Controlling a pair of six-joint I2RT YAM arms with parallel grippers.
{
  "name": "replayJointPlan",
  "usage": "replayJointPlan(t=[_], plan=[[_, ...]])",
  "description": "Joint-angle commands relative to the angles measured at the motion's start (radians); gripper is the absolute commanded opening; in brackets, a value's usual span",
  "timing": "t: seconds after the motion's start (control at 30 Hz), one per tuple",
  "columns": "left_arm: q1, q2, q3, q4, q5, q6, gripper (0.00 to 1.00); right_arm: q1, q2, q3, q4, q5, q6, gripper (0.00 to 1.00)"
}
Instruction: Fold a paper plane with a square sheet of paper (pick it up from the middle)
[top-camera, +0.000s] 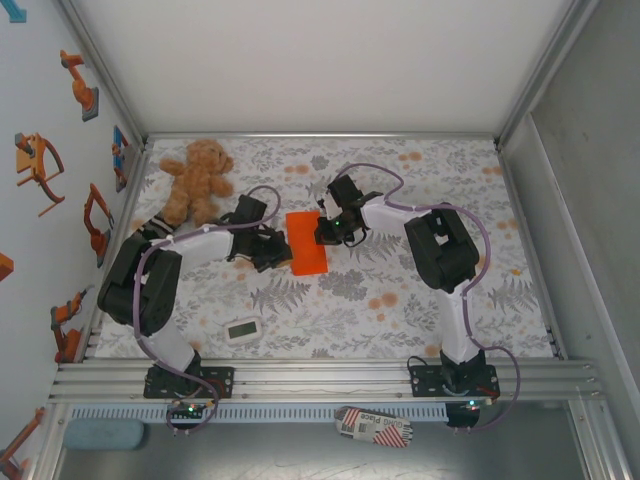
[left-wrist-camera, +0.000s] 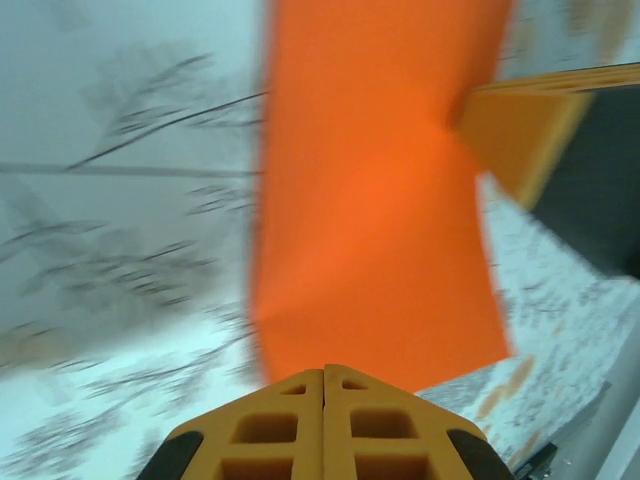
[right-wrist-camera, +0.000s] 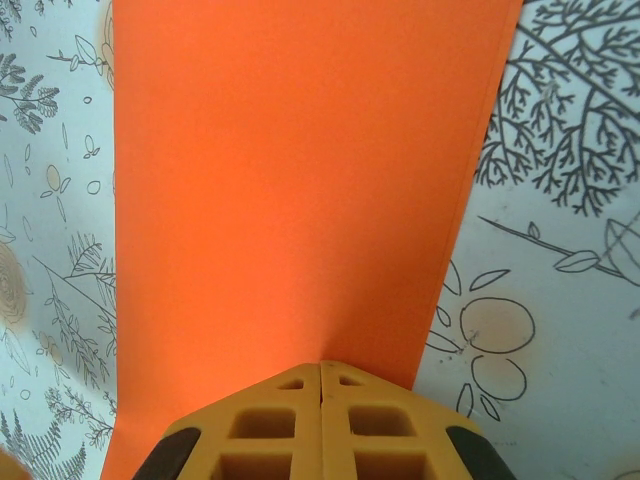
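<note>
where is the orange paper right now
In the top view the square sheet of paper lies near the middle of the table, between the left gripper and the right gripper, to the right of the teddy bear.

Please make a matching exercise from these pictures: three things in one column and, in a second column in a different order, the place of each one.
Things:
1. teddy bear
2. white timer
3. square sheet of paper

Places:
a. in the middle, gripped by the left gripper and the right gripper
b. far left corner of the table
c. near the front edge, on the left side

Pairs: 1-b; 2-c; 3-a
</note>
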Motion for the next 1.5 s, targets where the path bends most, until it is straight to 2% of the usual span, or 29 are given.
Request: replayJointPlan(t=[0.0, 0.13, 0.3, 0.53, 0.7, 0.87, 1.07, 1.47], plan=[[-0.028, 0.068, 0.058, 0.065, -0.003, -0.049, 0.04, -0.012, 0.134, -0.096, -0.212, 0.254, -0.008, 0.0], [-0.05, 0.154, 0.095, 0.051, 0.009, -0.051, 0.04, -0.012, 0.127, -0.101, -0.207, 0.254, -0.006, 0.0], [-0.05, 0.171, 0.049, 0.021, 0.011, -0.034, 0.04, -0.013, 0.128, -0.102, -0.205, 0.253, -0.005, 0.0], [-0.047, 0.076, -0.133, -0.036, -0.049, 0.0, 0.04, -0.013, 0.136, -0.102, -0.205, 0.256, -0.008, 0.0], [-0.048, -0.013, -0.193, -0.092, -0.057, 0.033, 0.04, -0.012, 0.138, -0.099, -0.205, 0.256, -0.012, 0.0], [-0.048, -0.084, -0.133, -0.117, -0.058, 0.063, 0.03, -0.012, 0.136, -0.097, -0.205, 0.254, -0.011, 0.0], [-0.046, -0.107, -0.033, -0.028, -0.071, 0.055, 0.04, -0.012, 0.121, -0.089, -0.201, 0.239, -0.009, 0.0], [-0.018, 0.139, 0.138, 0.071, -0.072, -0.024, 0.04, -0.012, -0.001, 0.002, -0.221, 0.159, 0.02, 0.0]])
